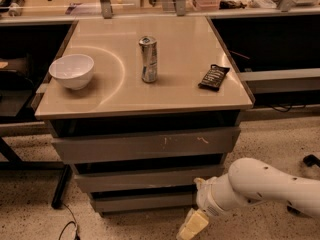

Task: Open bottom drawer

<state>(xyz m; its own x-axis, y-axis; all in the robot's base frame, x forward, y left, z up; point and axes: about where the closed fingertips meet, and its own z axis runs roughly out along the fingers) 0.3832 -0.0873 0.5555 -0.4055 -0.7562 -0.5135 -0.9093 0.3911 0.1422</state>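
You're holding the gripper [192, 227] low, below the counter [175, 94]'s front-right corner, just off the right end of the bottom drawer [142, 202], the lowest front under the front edge, looking shut. The gripper's fully open. The front's handleless, so you're aiming for its top lip and pulling straight out.

Warm, yellowish overhead light falls on the desk [200, 39]. Its pale top is the brightest area, with a soft sheen and a curved bright arc beside the bowl [72, 70]. The can [148, 59] carries small highlights and a short, soft shadow at its base. Below the overhang it is dim: dark bands sit above each drawer front, and the bottom drawer [142, 201] is murkiest. The gripper [194, 226], low at the near edge just right of that drawer, is evenly lit.
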